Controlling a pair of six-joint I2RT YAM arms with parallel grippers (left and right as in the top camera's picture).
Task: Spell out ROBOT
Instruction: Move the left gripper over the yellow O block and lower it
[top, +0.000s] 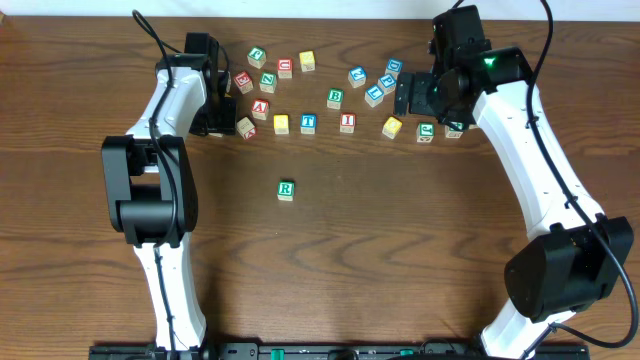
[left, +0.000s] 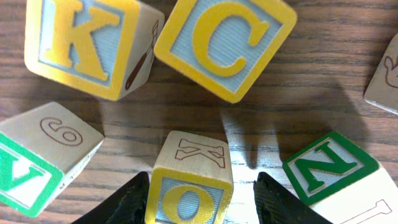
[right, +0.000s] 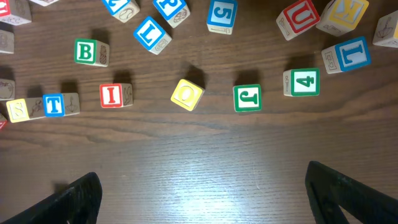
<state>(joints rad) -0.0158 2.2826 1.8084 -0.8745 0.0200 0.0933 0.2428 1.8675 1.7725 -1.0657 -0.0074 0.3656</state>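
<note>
Your left end effector (left: 200, 182) is low among the scattered blocks at the far left of the dark wooden tabletop (top: 400, 250). Its two black fingers (left: 124, 205) stand on either side of a small wooden cube with a yellow O on a pale blue face (left: 188, 200). One finger looks to be against the cube's side, while a strip of wood shows between the other finger and the cube. You have it bracketed but not clamped. Close around it lie a yellow-lettered K cube (left: 87, 43), a yellow-lettered C cube (left: 227, 43), a green-lettered N cube (left: 329, 168) and a green-lettered V cube (left: 31, 174), none of them touching the fingers.

Your right end effector (right: 208, 196) hangs released and empty over bare wood, with its fingers spread wide. Beyond it, a yellow-faced wooden cube (right: 187, 94) sits turned on the diagonal between a red-lettered I cube (right: 115, 95) and a green-lettered J cube (right: 247, 98), apart from both. The green-lettered B cube (right: 87, 52) lies just past the I cube. The blue-lettered T cube (right: 53, 104) sits a small gap away from a yellow-lettered S cube (right: 17, 109).

From overhead, the green-lettered R cube (top: 286, 189) stands alone on open tabletop, nearer the arm bases and well apart from the other blocks.
</note>
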